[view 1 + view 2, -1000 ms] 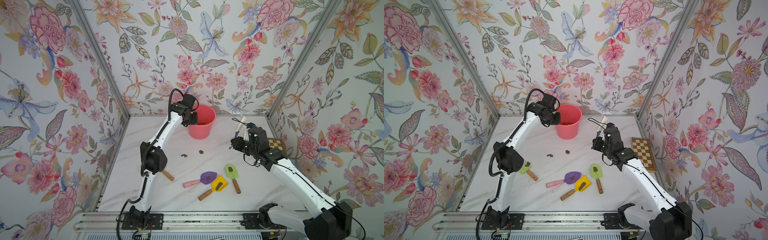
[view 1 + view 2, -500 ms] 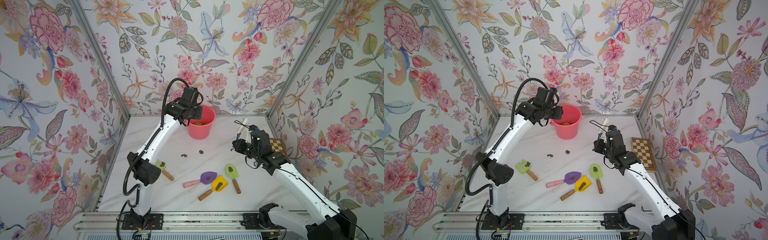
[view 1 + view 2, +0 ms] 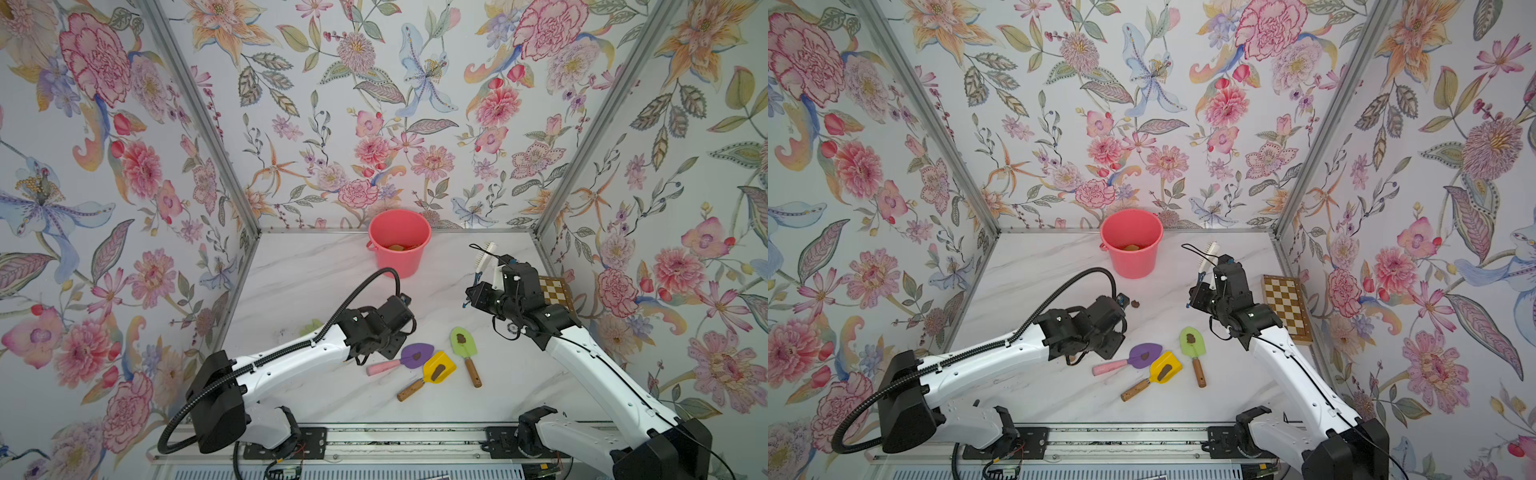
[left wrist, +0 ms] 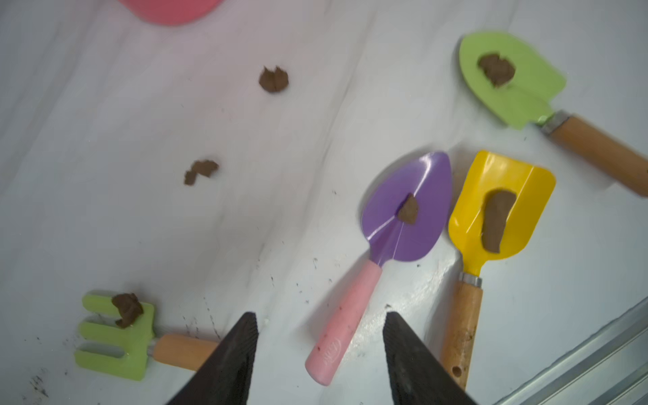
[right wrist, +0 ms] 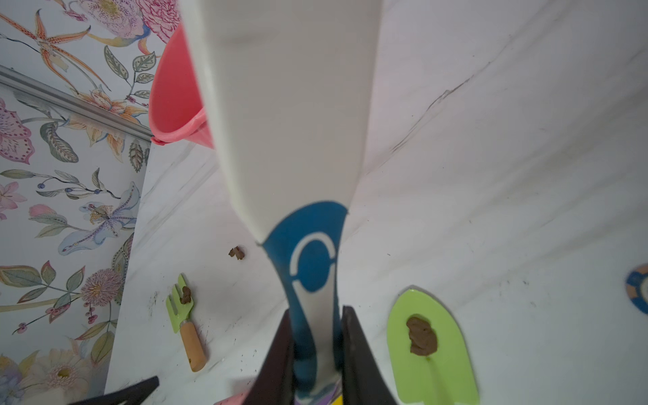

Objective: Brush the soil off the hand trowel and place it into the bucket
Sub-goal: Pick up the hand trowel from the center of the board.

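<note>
In both top views one round coral-pink plastic bucket (image 3: 399, 266) (image 3: 1133, 266) stands behind three hand trowels (image 3: 444, 361).

Left wrist view: the left gripper (image 4: 319, 315) gapes. The handle of the pink-handled purple metal trowel (image 4: 424, 189) shows between its jaws, well short of the bucket. Six dark brown soil lumps (image 4: 273, 80) show, one on the single green fork (image 4: 140, 347) and two loose nearer the bucket.

Right wrist view: the right gripper (image 5: 315, 312) clamps one white-and-blue plastic brush (image 5: 291, 122), the bucket beyond it.

bucket (image 4: 171, 12) cropped in left wrist view, green rake (image 3: 311, 327) mostly behind left arm (image 3: 291, 358)
</note>
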Tool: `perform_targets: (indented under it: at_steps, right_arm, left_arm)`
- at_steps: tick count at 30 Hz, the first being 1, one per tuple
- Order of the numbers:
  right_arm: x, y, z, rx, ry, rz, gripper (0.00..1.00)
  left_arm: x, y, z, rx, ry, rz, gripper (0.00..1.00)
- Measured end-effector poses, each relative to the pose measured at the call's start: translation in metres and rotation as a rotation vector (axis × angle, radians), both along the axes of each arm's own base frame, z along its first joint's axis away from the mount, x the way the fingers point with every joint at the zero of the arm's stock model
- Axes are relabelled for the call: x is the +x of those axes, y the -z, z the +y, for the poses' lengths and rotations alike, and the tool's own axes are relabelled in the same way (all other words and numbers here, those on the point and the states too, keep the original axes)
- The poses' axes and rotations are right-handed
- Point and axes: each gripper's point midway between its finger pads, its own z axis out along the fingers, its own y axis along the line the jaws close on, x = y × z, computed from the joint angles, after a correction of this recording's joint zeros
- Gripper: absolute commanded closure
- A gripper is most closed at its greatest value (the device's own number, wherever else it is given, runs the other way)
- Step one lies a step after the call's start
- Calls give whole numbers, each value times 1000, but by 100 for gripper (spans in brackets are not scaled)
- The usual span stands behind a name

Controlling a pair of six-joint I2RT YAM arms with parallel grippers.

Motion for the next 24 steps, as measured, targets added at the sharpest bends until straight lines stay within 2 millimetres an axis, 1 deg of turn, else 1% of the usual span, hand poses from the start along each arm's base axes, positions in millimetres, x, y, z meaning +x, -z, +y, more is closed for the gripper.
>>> perform_targets:
  at_steps: [2,3,6,8,14,17,19,22,24]
  right_arm:
    - [-1,2,0,1,3,8,94]
    - [-1,3,0,3,6,13,94]
    - [-2,3,-1,9,13,19,94]
    - [-2,4,-1,12,16,21,94]
    - [-3,5,-1,17,22,30,94]
    - [-3,8,-2,15,26,36,94]
    - [-4,11,-2,13,28,43,94]
    - [-6,15,-2,13,31,54,95]
    - [-7,17,-2,14,32,60,95]
  left_arm:
    - [-20,23,5,46,24,25,41]
    - [-24,31,8,63,21,28,41]
    - [-26,48,13,95,-1,33,41]
    - [-24,54,13,101,-12,24,39]
    - [-24,76,8,111,-12,35,40]
    - [-26,84,10,120,-12,44,43]
    - [-26,89,10,123,-17,50,47]
    - [-28,99,11,136,-30,72,49]
    - [-28,100,10,122,-49,76,51]
